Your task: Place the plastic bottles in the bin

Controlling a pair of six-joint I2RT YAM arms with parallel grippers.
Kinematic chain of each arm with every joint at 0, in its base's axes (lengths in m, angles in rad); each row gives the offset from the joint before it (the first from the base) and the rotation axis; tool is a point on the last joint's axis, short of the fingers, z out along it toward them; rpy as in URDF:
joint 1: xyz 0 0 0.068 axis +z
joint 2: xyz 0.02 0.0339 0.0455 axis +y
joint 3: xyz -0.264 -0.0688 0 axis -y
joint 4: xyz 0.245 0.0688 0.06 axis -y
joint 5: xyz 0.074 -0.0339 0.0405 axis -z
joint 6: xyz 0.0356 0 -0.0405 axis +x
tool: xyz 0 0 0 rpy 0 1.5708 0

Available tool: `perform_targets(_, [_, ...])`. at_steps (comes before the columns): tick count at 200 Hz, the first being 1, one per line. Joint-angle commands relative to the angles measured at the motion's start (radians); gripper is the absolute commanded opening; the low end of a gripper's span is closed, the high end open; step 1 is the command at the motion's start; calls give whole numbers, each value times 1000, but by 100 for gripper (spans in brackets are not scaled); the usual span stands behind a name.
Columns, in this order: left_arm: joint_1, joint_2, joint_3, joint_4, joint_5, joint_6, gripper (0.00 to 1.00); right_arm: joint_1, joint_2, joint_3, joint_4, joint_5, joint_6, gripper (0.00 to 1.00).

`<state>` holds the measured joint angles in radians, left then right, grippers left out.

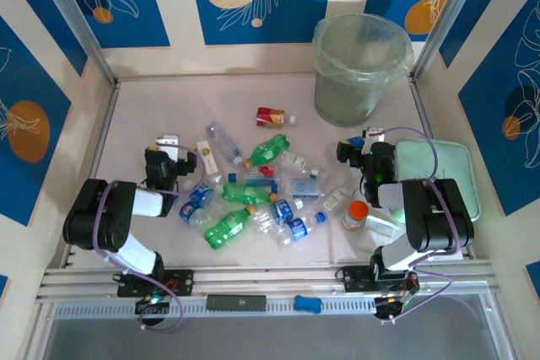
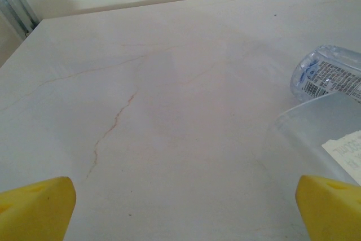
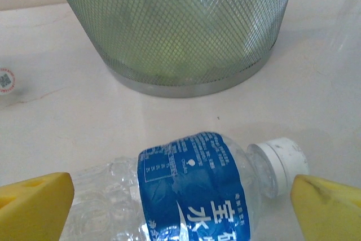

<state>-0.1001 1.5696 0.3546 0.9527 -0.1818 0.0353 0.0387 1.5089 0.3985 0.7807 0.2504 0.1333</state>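
Note:
Several plastic bottles lie scattered mid-table: a red-and-gold one, green ones, and clear blue-labelled ones. The bin, lined with a clear bag, stands at the back right. My right gripper is open, its yellow fingertips either side of a clear blue-labelled bottle that lies on the table, white cap to the right; the bin's mesh wall is just beyond. My left gripper is open over bare table, with a clear bottle off to its right.
A mint-green tray lies by the right arm. A squat container with an orange cap stands near that arm's base. Walls close in the table on three sides. A second clear bottle with a white label lies close to the left gripper's right finger.

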Motion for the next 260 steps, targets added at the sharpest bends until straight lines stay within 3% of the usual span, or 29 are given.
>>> perform_targets(1, [-2,-73,24,-65,-37,-2,100,16,-104,54,-125,27,-26,100])
perform_targets(51, [-19,-270,178,-422,-183,-69,100,12,-253,240,-551,61,108,100])
perform_targets(83, [-21,-371,313,-645,-90,-192,100,13,-282,431,-938,45,271,99])
perform_targets(119, [-21,-424,411,-800,161,-343,100,15,-298,552,-1276,-9,525,94])
perform_targets(134, [-28,-425,415,-804,262,-408,100,20,-313,547,-1315,-46,615,93])
perform_targets(160, [-91,-401,400,-787,331,-493,100,22,-329,489,-1262,-111,781,93])
perform_targets(212, [-348,-308,369,-693,211,-528,100,25,-216,468,-1204,-114,987,93])
perform_targets(260, [-403,-187,388,-646,237,-580,100,18,-78,471,-1074,-108,1066,92])
